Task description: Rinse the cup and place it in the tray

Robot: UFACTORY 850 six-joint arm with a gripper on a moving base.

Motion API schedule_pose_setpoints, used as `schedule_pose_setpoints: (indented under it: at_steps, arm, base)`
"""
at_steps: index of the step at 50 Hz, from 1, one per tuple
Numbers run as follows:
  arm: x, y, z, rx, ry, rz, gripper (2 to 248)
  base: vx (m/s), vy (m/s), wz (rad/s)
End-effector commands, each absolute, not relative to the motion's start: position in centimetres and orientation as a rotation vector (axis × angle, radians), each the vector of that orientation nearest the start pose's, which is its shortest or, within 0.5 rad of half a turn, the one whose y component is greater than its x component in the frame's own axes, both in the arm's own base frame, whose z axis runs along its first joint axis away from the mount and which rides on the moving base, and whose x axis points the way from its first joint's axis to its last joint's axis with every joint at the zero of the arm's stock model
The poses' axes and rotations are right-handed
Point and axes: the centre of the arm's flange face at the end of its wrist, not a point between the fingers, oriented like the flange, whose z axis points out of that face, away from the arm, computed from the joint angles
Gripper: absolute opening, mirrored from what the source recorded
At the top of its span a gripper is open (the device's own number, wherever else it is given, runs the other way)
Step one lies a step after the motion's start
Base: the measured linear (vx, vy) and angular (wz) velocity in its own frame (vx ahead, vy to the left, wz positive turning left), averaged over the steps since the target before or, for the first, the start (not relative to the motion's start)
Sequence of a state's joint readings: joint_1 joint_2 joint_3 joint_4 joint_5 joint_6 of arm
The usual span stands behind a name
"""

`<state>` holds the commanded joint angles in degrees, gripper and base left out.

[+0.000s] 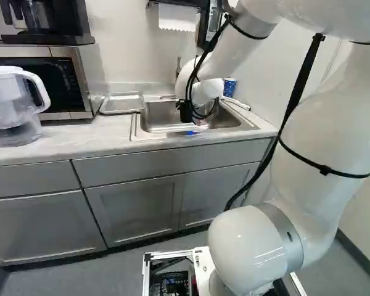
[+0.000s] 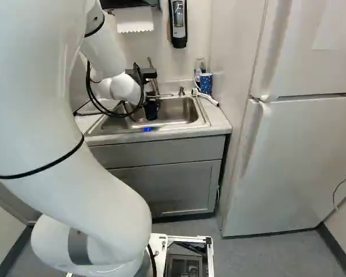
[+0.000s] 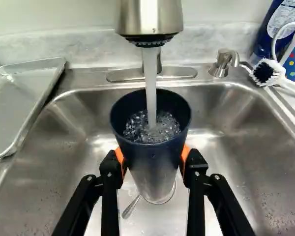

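Wrist view shows rinsing under way, the gripper [image 3: 153, 161] clamped on the cup [image 3: 151, 153] beneath running water [image 3: 150, 81]; next, probably, empty it before the tray [image 3: 23, 98].

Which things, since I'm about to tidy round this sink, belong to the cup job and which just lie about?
Job: tapered navy cup, black two-fingered gripper, silver faucet, stainless-steel sink, flat grey metal tray.

Lying about: white scrub brush, blue dotted cup, blue labelled bottle, clear plastic pitcher.
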<state>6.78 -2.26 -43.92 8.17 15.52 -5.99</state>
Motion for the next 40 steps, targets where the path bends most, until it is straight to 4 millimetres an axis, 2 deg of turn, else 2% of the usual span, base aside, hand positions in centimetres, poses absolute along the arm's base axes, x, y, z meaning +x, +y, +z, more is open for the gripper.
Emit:
schedule_pose_setpoints:
  at_steps: [40]
  arm:
    - [48.30,5.40,48.62,-2.725,-0.088,-1.481,123]
  base:
    - [0.000,0.000,0.000]
